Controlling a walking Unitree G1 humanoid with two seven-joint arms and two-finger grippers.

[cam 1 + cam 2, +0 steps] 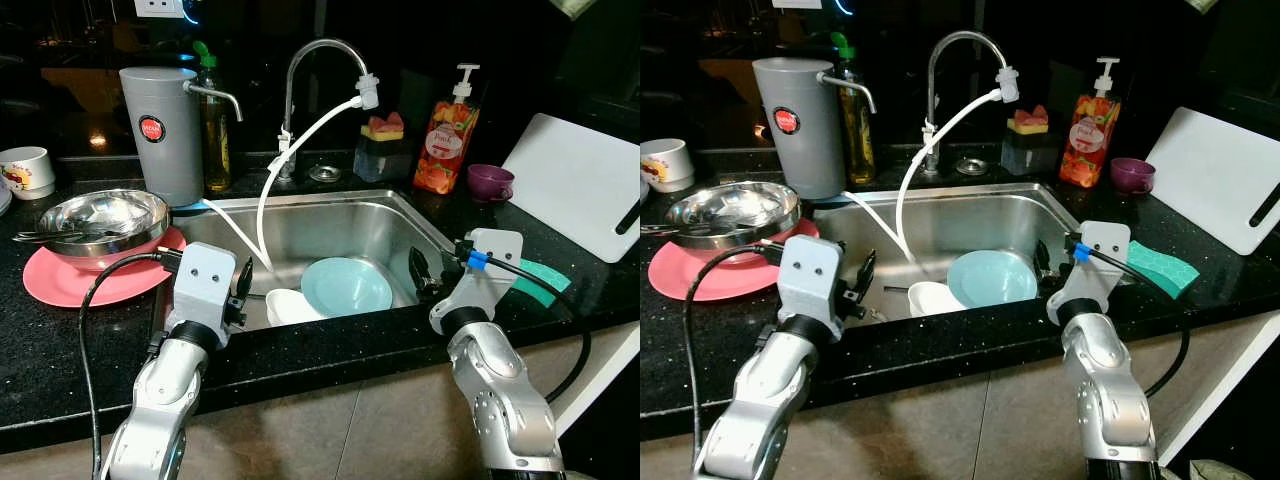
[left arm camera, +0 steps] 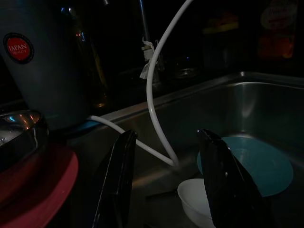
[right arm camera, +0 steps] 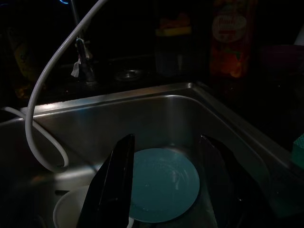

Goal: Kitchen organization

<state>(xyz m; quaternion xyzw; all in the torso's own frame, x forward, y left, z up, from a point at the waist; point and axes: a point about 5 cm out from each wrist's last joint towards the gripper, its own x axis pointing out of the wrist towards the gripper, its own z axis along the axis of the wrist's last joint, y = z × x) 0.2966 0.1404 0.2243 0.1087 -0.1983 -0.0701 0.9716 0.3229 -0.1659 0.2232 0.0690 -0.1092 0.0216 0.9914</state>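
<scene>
Both arms at the front edge of the steel sink [image 1: 300, 225], nothing held.

Left gripper [image 1: 240, 295] sits over the sink's front-left corner, fingers spread wide and empty. Just ahead and below it: white bowl [image 1: 292, 305] on the sink floor. Just beyond the bowl, the white hose [image 1: 262, 200] drops into the basin.

Right gripper [image 1: 422, 272] is at the sink's front-right corner, fingers also wide apart, empty. Directly ahead and below it: teal plate [image 1: 347, 285], leaning over the white bowl's edge. In the right wrist view the plate [image 3: 161, 183] lies between the two fingers, lower down, not touched.

Outboard of the left gripper on the black worktop [image 1: 60, 340]: pink plate [image 1: 70, 282] with a steel bowl [image 1: 100, 222] on it. Behind that, grey canister [image 1: 160, 130].

Outboard of the right gripper: green sponge [image 1: 1160, 268], then white cutting board [image 1: 585, 185].

Far side beyond the sink: faucet [image 1: 315, 60], orange soap bottle [image 1: 448, 135], purple cup [image 1: 490, 182].
</scene>
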